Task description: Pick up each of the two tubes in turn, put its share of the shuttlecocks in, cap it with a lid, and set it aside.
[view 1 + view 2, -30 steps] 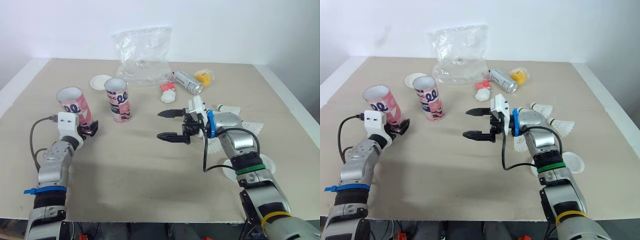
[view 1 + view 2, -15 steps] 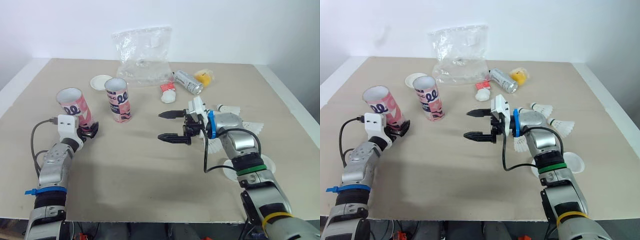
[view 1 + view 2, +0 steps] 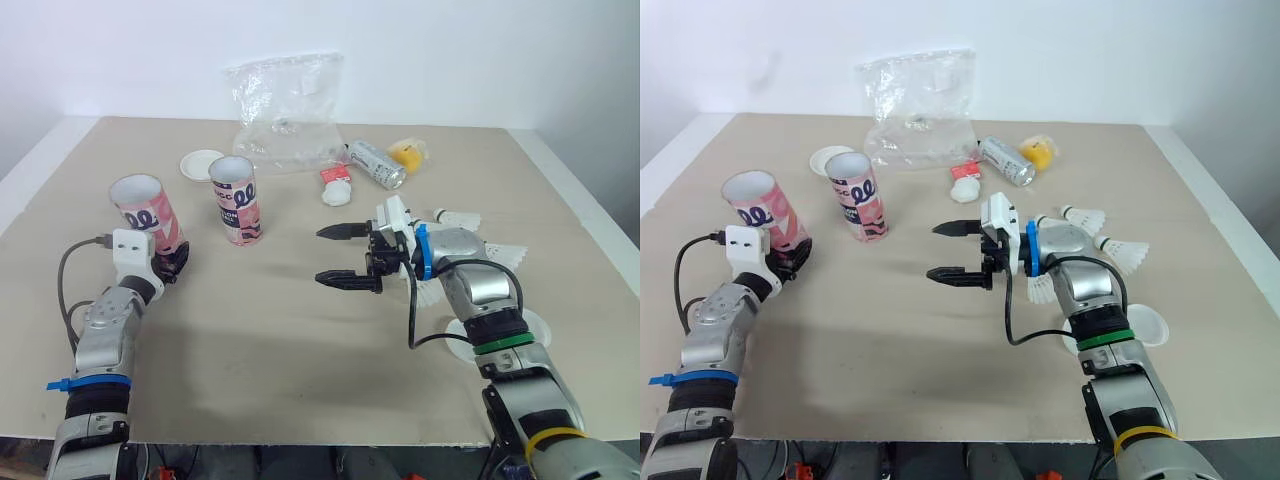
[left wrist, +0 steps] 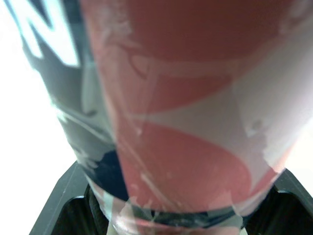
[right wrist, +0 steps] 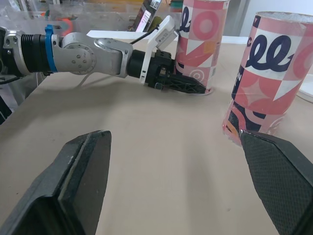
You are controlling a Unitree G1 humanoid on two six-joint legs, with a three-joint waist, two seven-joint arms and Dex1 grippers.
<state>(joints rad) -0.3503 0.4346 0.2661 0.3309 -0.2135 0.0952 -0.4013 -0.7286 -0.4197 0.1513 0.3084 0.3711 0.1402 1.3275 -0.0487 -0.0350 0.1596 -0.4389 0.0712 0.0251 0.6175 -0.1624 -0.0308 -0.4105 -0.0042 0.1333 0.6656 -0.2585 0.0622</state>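
My left jaws are clamped low on the tube [image 3: 147,212] near the counter's [image 3: 280,340] left edge. It stands upright, with its mouth open. I judge I should hold it steady before anything goes in, since gripped this low it could tip. My right jaws hang wide and empty over the counter's middle, and must fetch from the shuttlecocks [image 3: 462,217] by the right edge. The second tube [image 3: 236,200] stands near the first, close enough to knock. One lid [image 3: 203,163] lies behind it toward the far edge. A second lid [image 3: 524,326] lies by the right edge under my right arm. A plastic bag [image 3: 288,112] and a can [image 3: 376,163] sit along the far edge, out of my way.
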